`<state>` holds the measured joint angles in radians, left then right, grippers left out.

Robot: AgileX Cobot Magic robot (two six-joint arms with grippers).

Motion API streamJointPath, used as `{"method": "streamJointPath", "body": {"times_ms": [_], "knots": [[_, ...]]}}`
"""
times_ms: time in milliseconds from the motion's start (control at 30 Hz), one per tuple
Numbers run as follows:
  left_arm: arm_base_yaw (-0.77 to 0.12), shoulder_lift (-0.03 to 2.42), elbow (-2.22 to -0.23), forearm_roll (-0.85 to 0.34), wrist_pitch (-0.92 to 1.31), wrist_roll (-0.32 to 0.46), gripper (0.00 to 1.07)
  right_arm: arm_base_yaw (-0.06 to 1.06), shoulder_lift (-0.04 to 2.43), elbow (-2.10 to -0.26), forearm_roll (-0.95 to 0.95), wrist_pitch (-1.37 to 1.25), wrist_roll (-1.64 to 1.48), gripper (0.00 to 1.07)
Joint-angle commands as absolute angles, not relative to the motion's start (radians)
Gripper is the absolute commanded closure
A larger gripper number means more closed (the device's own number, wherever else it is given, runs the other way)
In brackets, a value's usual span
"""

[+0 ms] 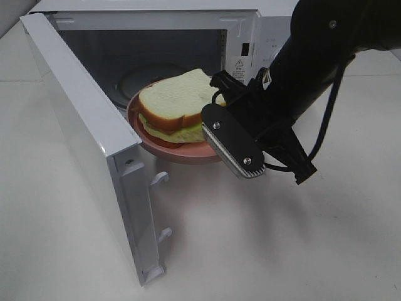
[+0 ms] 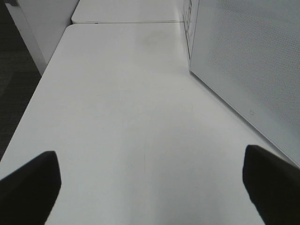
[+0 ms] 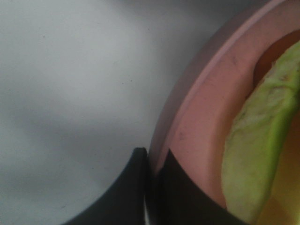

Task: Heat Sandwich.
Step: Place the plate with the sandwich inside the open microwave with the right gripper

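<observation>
Quick status on the sandwich heating job. The door (image 1: 81, 125) of the microwave (image 1: 244, 37) is swung wide open, so that part's done. My right gripper (image 1: 218, 128) is pinched down tight on the near rim of the pink plate (image 1: 182, 150). The wrist cam shows the two fingers squeezed together right on the plate's edge, with barely a sliver between them.

The sandwich (image 1: 178, 103) sits on that plate, white bread on top, lettuce and red filling poking out the side. It looks level and doesn't seem to be sliding anywhere.

Right now the plate is roughly halfway through the microwave opening. The far side is over the cavity floor near the glass turntable (image 1: 135, 78), and the near side hangs out past the front. Can't tell from these angles whether the far edge is resting on anything or the whole thing is just carried.

My left gripper (image 2: 150, 187) is spread as wide as it goes with nothing in it, parked over the bare table (image 2: 131, 117) just outside the door.

So I'd call it maybe a third done. What's left, by my reckoning: push the plate all the way in, let go, back out, shut the door, start the heat
</observation>
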<state>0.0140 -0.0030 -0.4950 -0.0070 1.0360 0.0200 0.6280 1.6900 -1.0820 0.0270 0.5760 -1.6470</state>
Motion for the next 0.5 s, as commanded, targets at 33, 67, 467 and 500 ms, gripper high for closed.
{"method": "streamJointPath", "body": {"times_ms": [33,67,467,500], "knots": [[0.017,-0.030,-0.493,-0.013,1.029,0.018,0.03,0.632,1.703,-1.113,0.035,0.569,-1.628,1.07],[0.017,-0.030,-0.493,-0.013,1.029,0.018,0.03,0.632,1.714,-1.124,0.035,0.573,-1.620,1.07],[0.017,-0.030,-0.493,-0.013,1.029,0.018,0.03,0.632,1.843,-1.285,0.034,0.622,-1.588,1.07],[0.017,-0.030,-0.493,-0.013,1.029,0.018,0.03,0.632,1.843,-1.285,0.034,0.622,-1.588,1.07]]}}
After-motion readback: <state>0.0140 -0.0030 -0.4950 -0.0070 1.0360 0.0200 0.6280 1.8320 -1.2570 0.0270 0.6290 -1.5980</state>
